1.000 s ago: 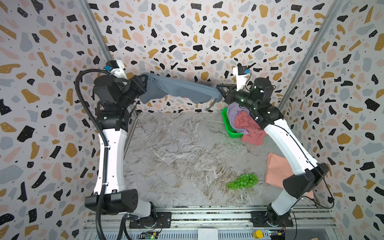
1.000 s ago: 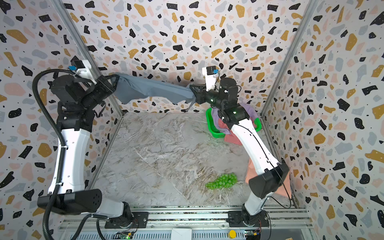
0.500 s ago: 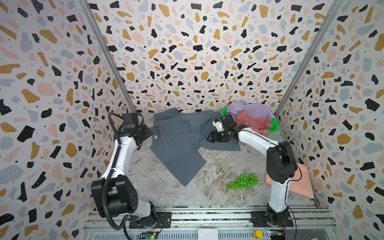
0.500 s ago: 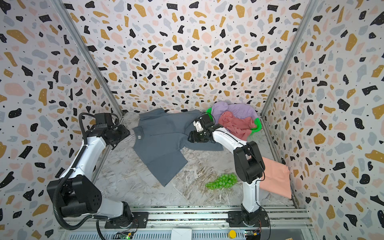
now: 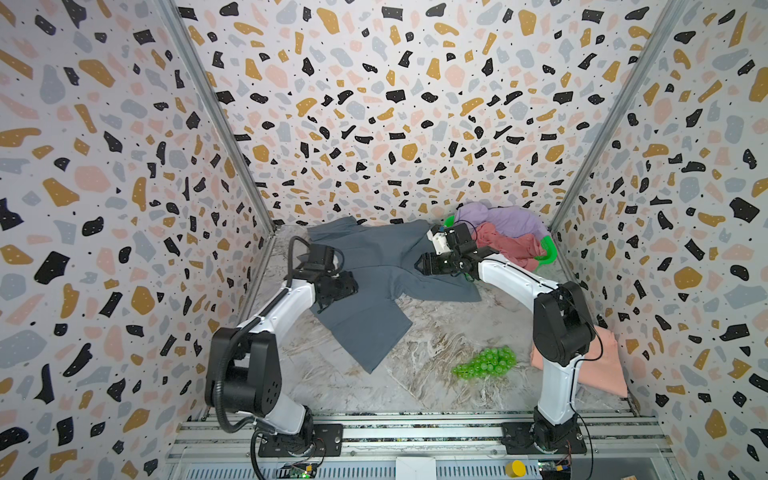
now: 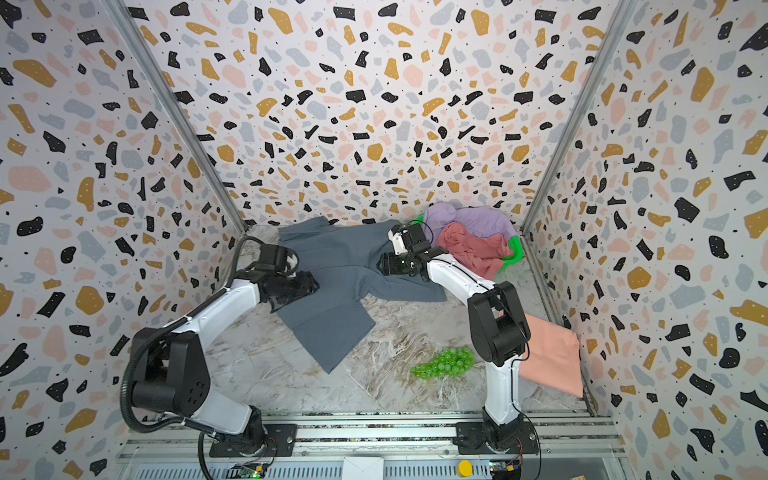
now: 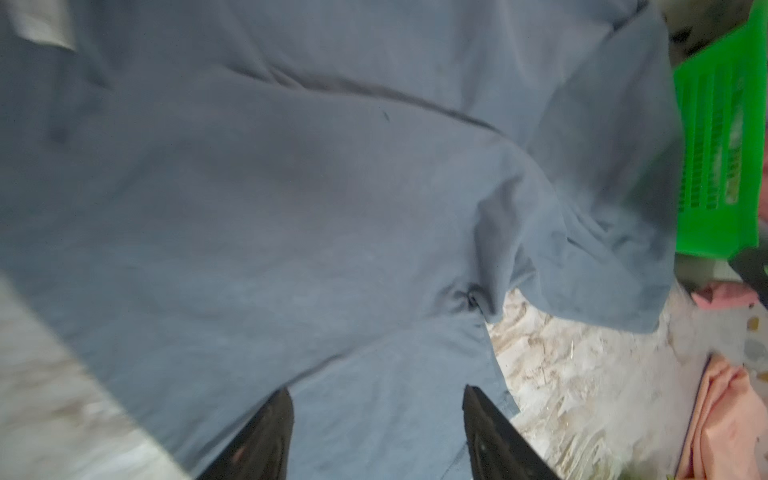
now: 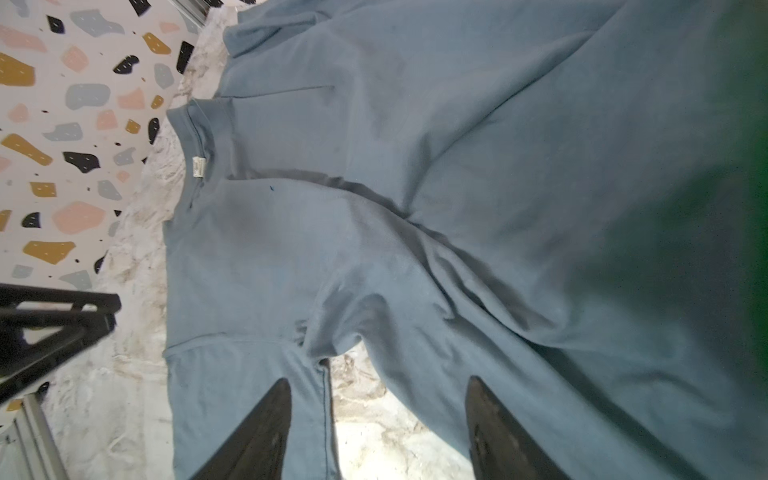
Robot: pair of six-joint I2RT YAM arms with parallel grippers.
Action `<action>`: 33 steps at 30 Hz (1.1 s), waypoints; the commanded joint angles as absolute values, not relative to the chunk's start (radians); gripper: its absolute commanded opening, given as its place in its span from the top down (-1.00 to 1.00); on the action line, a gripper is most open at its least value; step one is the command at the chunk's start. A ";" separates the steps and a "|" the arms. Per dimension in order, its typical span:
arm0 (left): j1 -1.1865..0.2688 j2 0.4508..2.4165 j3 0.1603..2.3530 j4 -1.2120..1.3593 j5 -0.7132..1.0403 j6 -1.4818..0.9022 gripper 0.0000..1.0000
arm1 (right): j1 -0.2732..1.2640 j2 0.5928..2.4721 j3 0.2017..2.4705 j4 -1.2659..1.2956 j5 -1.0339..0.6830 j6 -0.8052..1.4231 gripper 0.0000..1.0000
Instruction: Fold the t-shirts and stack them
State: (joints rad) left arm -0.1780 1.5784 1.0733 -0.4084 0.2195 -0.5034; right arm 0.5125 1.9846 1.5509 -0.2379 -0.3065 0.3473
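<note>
Dropped from its stretch by the back wall (image 5: 395,124), the slate grey t-shirt (image 5: 374,274) now lies spread at the back of the tabletop (image 5: 436,332). Over it hover the left gripper (image 7: 376,395) and the right gripper (image 8: 376,386), jaws parted and empty. Its long axis seems to run between them, collar (image 8: 199,124) leftward, body towards the green basket (image 5: 549,249).

I look down into a narrow booth, and its marbled grey-and-tan floor (image 5: 436,399) is my anchor. Behind it rises the back wall (image 5: 395,104). Flanking it are the left wall (image 5: 83,208) and right wall (image 5: 706,187), all white terrazzo print with black, ochre, pink and grey chips. Bare metal posts (image 5: 219,116) climb from the floor's rear corners. In front of the floor lies a slotted aluminium rail (image 5: 415,432). Light falls soft and even across the floor.
</note>
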 commanded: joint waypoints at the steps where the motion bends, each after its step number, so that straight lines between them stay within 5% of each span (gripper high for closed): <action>1: -0.193 1.629 1.054 -0.225 0.234 -0.574 -0.31 | 0.528 2.008 1.510 -0.134 -0.246 0.306 -0.33; 13: -0.193 1.814 1.090 -0.195 0.190 -0.554 -0.24 | 0.448 2.247 1.743 0.048 -0.095 0.393 -0.33; 25: -0.192 1.782 1.095 -0.241 0.122 -0.554 -0.24 | 0.264 2.444 2.057 -0.129 -0.050 0.338 -0.32; 33: -0.192 1.759 1.101 -0.296 0.081 -0.514 -0.25 | 0.284 2.264 1.903 -0.112 -0.199 0.204 -0.37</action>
State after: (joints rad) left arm -0.1963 1.8099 1.0836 -0.2535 0.1169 -0.5453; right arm 0.2314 2.4245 1.9858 -0.0975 -0.1383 0.2760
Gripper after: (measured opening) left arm 0.623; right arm 0.681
